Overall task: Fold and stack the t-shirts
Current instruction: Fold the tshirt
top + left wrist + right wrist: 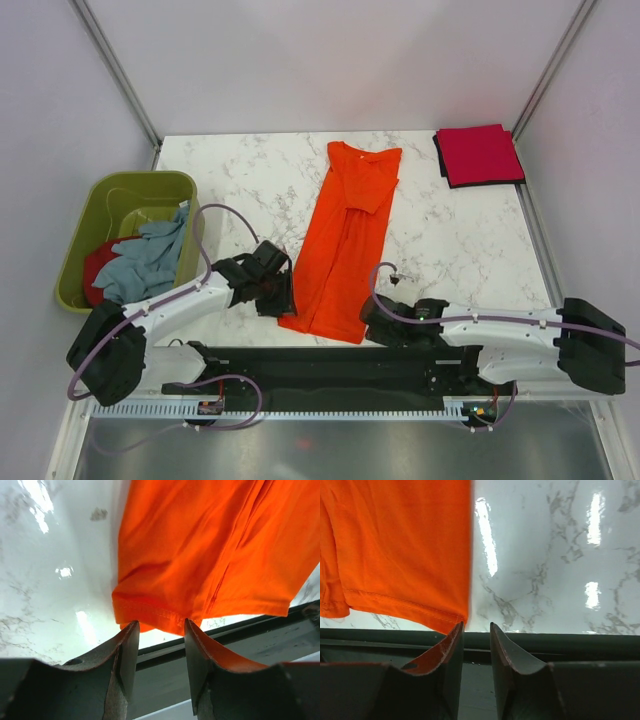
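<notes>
- Fingers (125, 655) of the left gripper (159, 630) are standing moderately apart at the bottom of the left wrist view, with nothing between them. The stitched hem of the orange t-shirt (200, 555) is lying just past their tips.
- Jaws of the right gripper (476, 630) are showing only a narrow gap, also empty. The shirt's hem corner is reaching right up to the tip of the finger on the frame's left.
- Seen from the top camera, the orange t-shirt is lying folded lengthwise into a long strip, running from upper centre to lower centre. Both grippers are sitting at its near end.
- Handling, as a judgement: light, limp knit, likely sagging and creasing once lifted, neither slippery nor fragile. The two hem corners are looking like the firmest places to pinch, taking all layers together.
- Under it, the marble-patterned table (240, 170) is looking smooth and glossy, so cloth is probably sliding easily. A dark rail (320, 365) is running along the near edge, close under the hem.
- At upper right a crimson shirt (480, 155) is lying folded flat.
- At left, the olive tub (100, 195) is holding a grey-blue shirt (150, 260) and a red shirt (97, 262), both crumpled.
- Pale walls (300, 60) are closing in around the table.
</notes>
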Tool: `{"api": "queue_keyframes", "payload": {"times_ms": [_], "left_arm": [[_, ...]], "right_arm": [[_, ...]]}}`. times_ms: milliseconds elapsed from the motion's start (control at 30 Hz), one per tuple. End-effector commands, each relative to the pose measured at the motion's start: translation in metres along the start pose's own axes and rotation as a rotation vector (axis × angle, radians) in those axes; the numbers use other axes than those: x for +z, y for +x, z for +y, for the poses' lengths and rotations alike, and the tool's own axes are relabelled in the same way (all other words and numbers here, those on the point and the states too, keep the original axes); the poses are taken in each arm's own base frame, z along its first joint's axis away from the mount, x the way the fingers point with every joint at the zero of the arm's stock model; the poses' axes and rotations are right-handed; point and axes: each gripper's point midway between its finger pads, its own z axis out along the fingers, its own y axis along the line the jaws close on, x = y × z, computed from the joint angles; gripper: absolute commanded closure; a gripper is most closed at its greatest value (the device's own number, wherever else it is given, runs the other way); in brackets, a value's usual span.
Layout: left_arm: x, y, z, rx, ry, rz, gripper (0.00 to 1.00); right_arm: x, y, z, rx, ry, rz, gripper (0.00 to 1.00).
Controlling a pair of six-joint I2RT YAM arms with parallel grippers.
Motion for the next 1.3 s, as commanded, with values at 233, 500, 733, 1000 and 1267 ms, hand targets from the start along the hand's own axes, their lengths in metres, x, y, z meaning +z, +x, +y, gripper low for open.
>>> {"api": "queue_keyframes", "payload": {"times_ms": [233,500,733,1000,1267], "left_arm": [[-0.009,-0.023,0.01,0.007,-0.041,-0.048,0.51],[-0.028,-0.028,-0.002,0.027,0.008,-0.069,0.51],[-0.016,-0.014,0.005,-0.005,-0.003,-0.019,0.51],[0.012,0.013,-0.005,-0.067,0.117,0.07,0.54],[0.026,0.022,-0.01,-0.097,0.188,0.082,0.62]], "right_arm": [[0.017,0.011,0.035,0.079,-0.046,0.032,0.63],[0.018,0.013,0.015,0.063,-0.007,0.027,0.91],[0.001,-0.003,-0.007,0.052,-0.002,-0.041,1.0],[-0.002,-0.004,-0.013,0.018,0.015,-0.041,1.0],[-0.002,-0.004,-0.017,0.019,0.012,-0.045,1.0]]}}
